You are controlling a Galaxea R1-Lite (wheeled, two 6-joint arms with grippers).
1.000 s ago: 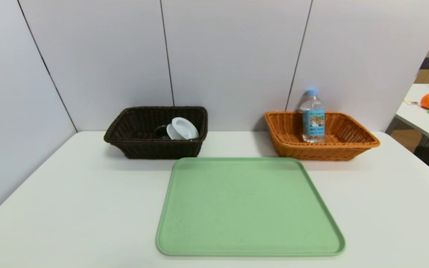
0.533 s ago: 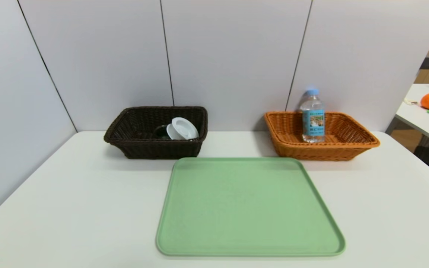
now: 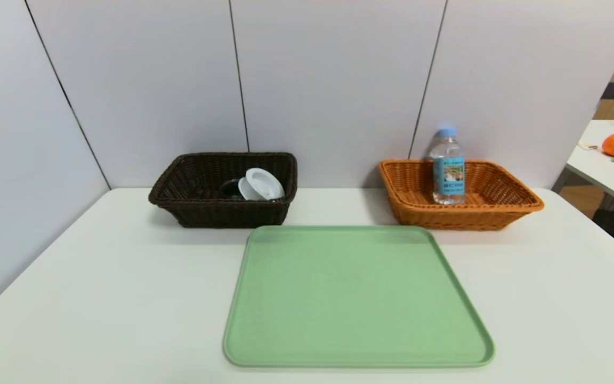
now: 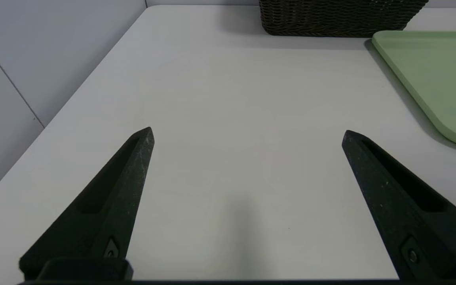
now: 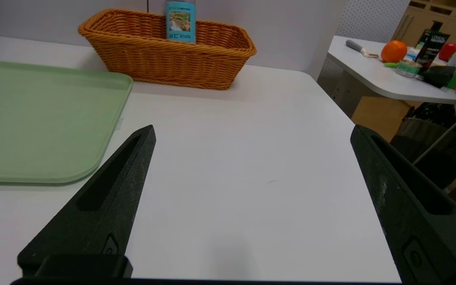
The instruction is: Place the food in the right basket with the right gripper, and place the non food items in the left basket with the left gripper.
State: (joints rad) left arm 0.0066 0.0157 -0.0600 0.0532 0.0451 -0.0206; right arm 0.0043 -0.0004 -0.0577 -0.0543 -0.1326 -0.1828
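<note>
Worktop [image 3: 99, 298]: white, with wall panels behind.
Tray [image 3: 355, 298]: green, bare, centre front.
Left basket [image 3: 190, 210]: dark brown wicker, at the back; holds a white lid [image 3: 261, 184] leaning against a cup [image 3: 229, 188] that is mostly hidden.
Right basket [image 3: 499, 213]: orange wicker, at the back; holds a bottle [image 3: 448, 165], upright, blue cap above the rim.
Left end effector [image 4: 247, 134]: fingers spread wide, nothing between them, above bare worktop beside the tray.
Right end effector [image 5: 251, 132]: fingers spread wide, nothing held, above worktop near the tray's right edge.
</note>
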